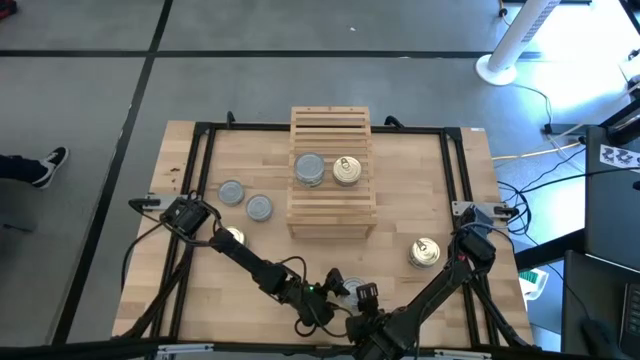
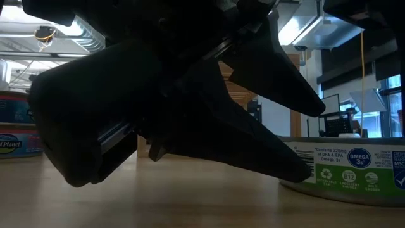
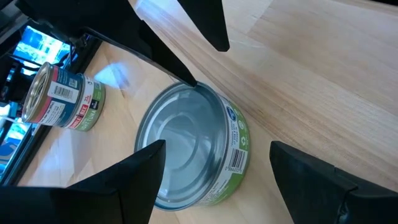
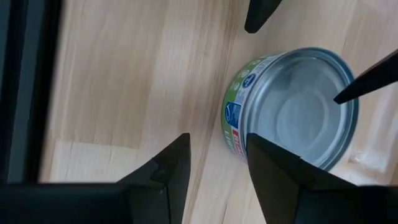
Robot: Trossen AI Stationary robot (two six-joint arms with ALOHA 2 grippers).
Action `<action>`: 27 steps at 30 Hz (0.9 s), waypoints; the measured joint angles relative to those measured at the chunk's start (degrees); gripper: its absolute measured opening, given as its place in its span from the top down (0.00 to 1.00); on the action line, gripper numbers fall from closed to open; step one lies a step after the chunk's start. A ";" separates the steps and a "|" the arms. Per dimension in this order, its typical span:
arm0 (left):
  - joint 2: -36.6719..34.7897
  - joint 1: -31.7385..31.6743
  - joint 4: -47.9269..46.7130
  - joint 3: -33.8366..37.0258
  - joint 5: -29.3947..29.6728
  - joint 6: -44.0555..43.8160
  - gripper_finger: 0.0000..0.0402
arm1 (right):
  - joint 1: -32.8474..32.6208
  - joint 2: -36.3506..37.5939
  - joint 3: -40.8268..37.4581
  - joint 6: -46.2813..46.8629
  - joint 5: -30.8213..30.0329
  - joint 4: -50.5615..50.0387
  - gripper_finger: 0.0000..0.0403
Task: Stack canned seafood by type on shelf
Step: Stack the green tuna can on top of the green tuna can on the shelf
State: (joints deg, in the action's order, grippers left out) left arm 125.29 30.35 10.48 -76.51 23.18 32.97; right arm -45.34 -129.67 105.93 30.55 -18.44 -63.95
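Both grippers crowd one grey-topped tin (image 3: 186, 149) at the table's near edge: left gripper (image 3: 214, 168) gapes around it, right gripper (image 4: 217, 158) half-open beside it. Fingers risk colliding.

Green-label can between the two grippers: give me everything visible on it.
The green-label can is a flat round metal tin with a dull silver-grey top showing pressed concentric rings. Its paper label is green with a white panel, a barcode, a blue oval logo and a red patch. It sits upright on the wooden tabletop. The left gripper straddles it, fingers open; no contact is visible.
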 joint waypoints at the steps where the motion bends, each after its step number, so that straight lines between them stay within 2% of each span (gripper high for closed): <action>1: 0.00 0.00 0.00 0.00 0.00 -0.01 0.29 | 0.00 0.00 0.00 0.00 -0.02 -0.05 0.62; 16: 0.00 0.00 0.00 0.00 0.00 0.01 0.29 | 0.00 0.00 -0.01 -2.58 -0.49 -0.53 0.62; 27: 0.00 0.00 -0.02 0.00 0.00 0.01 0.29 | 0.00 0.37 -3.41 -3.24 -0.91 1.51 0.62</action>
State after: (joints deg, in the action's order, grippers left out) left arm 125.29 30.35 10.46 -76.51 23.18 32.97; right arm -45.34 -129.29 102.52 27.31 -19.35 -62.43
